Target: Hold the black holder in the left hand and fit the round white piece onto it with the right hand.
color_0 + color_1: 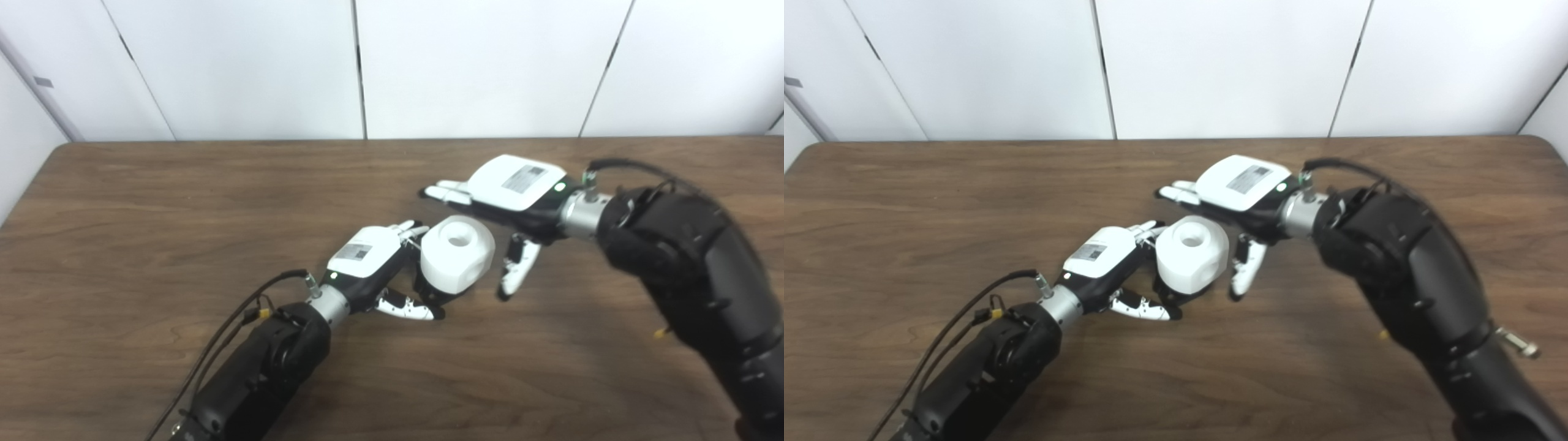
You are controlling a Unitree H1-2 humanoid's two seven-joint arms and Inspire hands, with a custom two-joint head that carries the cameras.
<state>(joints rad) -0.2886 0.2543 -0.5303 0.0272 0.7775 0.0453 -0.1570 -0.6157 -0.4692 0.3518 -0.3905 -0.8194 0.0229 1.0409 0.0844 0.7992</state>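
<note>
The round white piece point(456, 252) has a hole in its top and sits on the black holder point(431, 290), of which only a dark lower part shows. My left hand point(372, 260) is shut on the holder from the left, near the middle of the table. My right hand point(508, 196) is just behind and to the right of the white piece, with its fingers point(446, 192) stretched out flat and its thumb point(516, 268) hanging down beside the piece. It holds nothing. The same scene shows in the right eye view, with the white piece point(1191, 255) between both hands.
The brown wooden table point(153, 202) carries nothing else in view. White wall panels point(245, 67) stand right behind its far edge. My right forearm point(692, 269) crosses the right side of the table.
</note>
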